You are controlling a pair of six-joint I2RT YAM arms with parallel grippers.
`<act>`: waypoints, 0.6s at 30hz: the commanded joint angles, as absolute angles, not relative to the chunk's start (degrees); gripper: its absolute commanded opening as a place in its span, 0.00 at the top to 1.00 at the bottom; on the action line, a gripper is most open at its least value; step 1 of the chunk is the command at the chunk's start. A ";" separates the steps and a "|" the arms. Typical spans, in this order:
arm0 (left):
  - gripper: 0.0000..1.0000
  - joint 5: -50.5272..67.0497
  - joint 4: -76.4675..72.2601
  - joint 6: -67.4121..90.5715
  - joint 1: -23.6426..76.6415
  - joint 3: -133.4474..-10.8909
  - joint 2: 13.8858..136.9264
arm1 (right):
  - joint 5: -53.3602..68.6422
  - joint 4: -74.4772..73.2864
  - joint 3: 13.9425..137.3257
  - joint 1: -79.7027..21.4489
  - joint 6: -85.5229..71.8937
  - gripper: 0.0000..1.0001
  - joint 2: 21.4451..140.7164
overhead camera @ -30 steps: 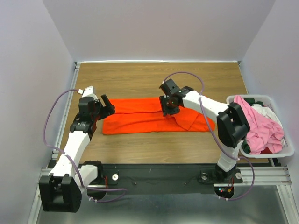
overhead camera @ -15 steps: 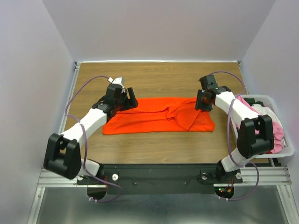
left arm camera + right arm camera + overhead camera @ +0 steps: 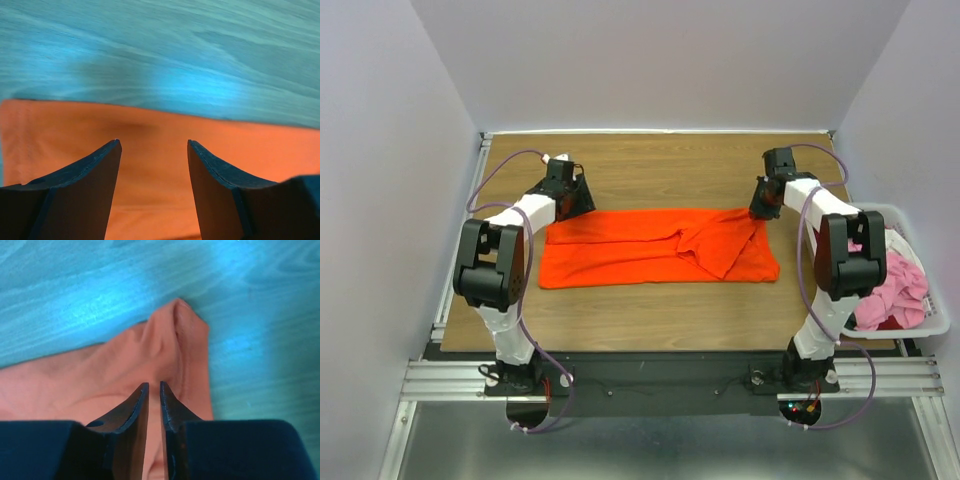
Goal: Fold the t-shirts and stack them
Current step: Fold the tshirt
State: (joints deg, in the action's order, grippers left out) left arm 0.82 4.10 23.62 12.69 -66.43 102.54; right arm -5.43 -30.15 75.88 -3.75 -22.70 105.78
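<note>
At the orange t-shirt's (image 3: 630, 255) 2 far corners, seemingly for folding: left gripper (image 3: 154, 142) spread, right gripper (image 3: 154, 384) nearly pressed together.

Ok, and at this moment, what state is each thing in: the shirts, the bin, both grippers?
orange t-shirt: spread out flat, partly folded over, rumpled toward its right end.
left gripper: open, over the shirt's far left edge, holding nothing.
right gripper: almost shut, seemingly pinching cloth near the shirt's far right corner.
pink t-shirt: crumpled, unfolded, in the bin.
white bin: upright, holding shirts.
</note>
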 commanded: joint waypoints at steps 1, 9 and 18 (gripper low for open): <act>0.34 -1.23 4.75 21.45 11.34 -68.99 104.32 | -3.26 -25.93 78.92 -2.29 -22.50 0.81 108.10; 0.37 -2.20 4.75 23.20 6.33 -65.84 107.92 | -2.64 -24.26 78.40 1.57 -22.50 0.82 113.02; 0.29 1.30 6.67 23.73 5.80 -66.97 108.55 | -0.54 -24.43 79.45 2.11 -20.13 0.80 111.11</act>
State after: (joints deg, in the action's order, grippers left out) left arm -0.21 3.07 23.55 6.28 -66.98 107.63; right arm -0.67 -26.02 77.45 1.26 -22.26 112.57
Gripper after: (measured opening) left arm 0.649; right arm 0.194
